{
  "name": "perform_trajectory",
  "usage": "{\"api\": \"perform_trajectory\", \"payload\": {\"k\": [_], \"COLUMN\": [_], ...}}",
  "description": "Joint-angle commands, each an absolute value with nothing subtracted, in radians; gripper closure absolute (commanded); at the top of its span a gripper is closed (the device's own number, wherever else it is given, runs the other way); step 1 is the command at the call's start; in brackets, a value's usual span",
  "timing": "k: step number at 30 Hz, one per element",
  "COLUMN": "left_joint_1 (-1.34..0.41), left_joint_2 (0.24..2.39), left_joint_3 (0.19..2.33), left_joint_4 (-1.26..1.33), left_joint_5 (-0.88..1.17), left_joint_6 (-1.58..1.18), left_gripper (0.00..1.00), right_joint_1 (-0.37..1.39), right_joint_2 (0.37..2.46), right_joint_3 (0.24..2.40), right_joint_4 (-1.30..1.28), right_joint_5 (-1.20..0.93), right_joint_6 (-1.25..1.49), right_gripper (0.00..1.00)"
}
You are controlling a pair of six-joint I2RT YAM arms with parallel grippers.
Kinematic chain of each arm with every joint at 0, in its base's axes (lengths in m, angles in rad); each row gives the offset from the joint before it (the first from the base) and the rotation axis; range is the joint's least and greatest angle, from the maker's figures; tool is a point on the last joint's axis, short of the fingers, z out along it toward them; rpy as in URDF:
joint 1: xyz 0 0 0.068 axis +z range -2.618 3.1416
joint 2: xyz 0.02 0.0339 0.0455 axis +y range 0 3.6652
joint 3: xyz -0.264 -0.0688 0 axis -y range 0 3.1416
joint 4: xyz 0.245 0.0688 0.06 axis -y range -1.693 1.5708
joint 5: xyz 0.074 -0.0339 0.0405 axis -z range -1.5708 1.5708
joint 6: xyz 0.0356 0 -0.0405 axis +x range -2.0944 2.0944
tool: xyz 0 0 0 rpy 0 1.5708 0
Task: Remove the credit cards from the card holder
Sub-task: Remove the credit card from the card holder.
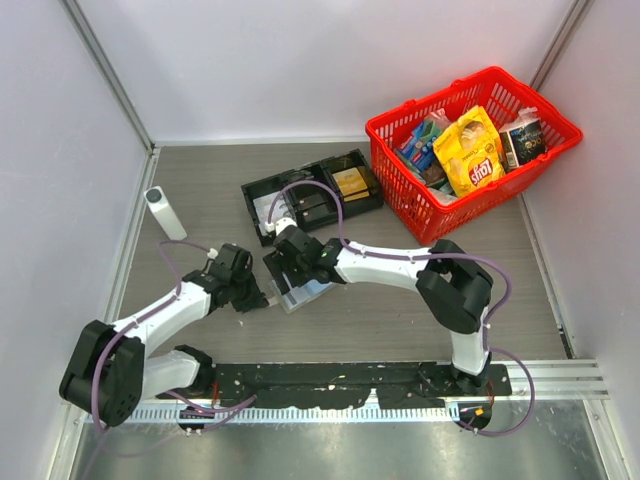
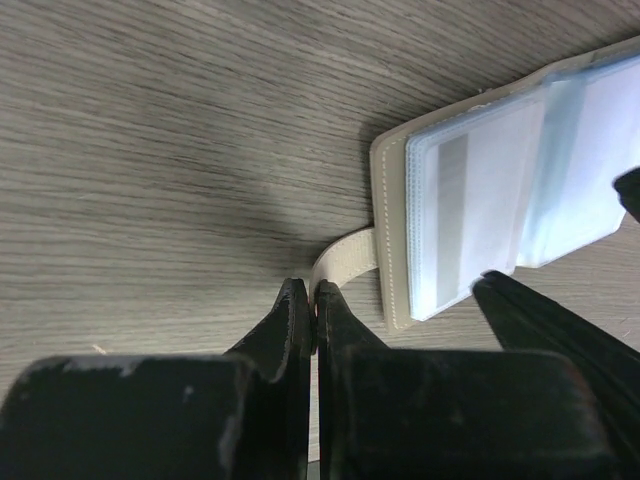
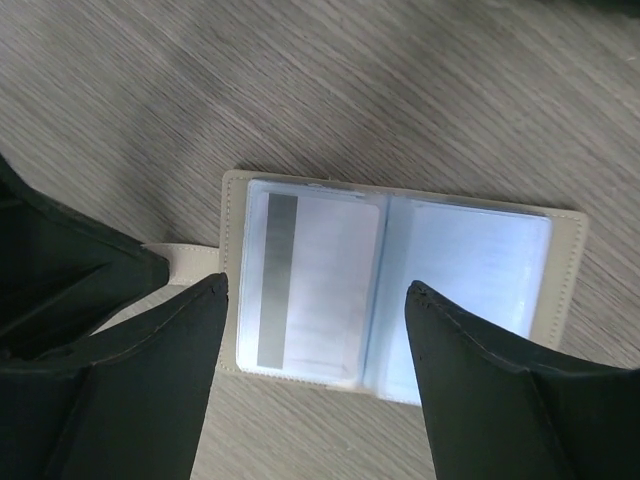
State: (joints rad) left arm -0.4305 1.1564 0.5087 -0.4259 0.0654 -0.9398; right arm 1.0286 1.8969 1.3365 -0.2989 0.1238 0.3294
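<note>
Around the work spot: a red basket (image 1: 490, 205) sits at the far right of the table (image 1: 200, 190). It's stuffed with a yellow snack bag (image 1: 470, 150), some blue-green packs (image 1: 423, 142) and a dark packet (image 1: 524, 140). Just left of it is a long black tray (image 1: 312, 208) with compartments. A gold-yellow flat rectangle (image 1: 352, 182) lies in its right-hand compartment, and there's something pale in the left one, can't tell what. A white cylinder (image 1: 165, 212) stands upright way off on the left, well apart from everything else.

The card holder (image 1: 305, 293) is on the table just in front of the tray, between the two grippers, lying open like a little book. From above, the right arm's wrist hangs over it and hides most of it, and a purple cable (image 1: 340, 215) loops across the tray.

The right gripper (image 3: 318, 288) is over the holder with its fingers wide apart, one on each side of the left page. I can't tell whether they touch it. That page's clear sleeve has a whitish card (image 3: 330, 250) with a grey stripe down one edge. The right page looks pale blue, and I can't make out what's in it.

The left gripper (image 2: 313, 292) has its fingers pressed together on the end of the beige strap (image 2: 345, 255) sticking out from the holder's edge.
</note>
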Motion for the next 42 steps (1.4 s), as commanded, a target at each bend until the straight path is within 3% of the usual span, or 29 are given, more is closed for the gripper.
{"api": "perform_trajectory", "payload": {"k": [1,16,29,42], "left_joint_1": [-0.426,-0.426,-0.426,-0.426], "left_joint_2": [1.169,1.192,1.163,1.147], "left_joint_3": [0.476,0.468,0.465,0.466], "left_joint_4": [-0.305,-0.282,-0.33,-0.37], "left_joint_5": [0.1,0.138,0.169,0.161], "left_joint_6": [-0.945,-0.911,-0.862,-0.85], "left_gripper": [1.0,1.0,1.0,1.0], "right_joint_1": [1.039,1.049,1.037,1.028], "right_joint_2": [1.93,2.017,1.968,1.893], "right_joint_3": [1.384,1.417,1.408,1.398], "right_joint_4": [-0.265,-0.33,-0.37,-0.406], "right_joint_5": [0.123,0.227,0.307,0.337], "right_joint_6": [0.313,0.311,0.308,0.291], "right_gripper": [0.23,0.22,0.37,0.37]}}
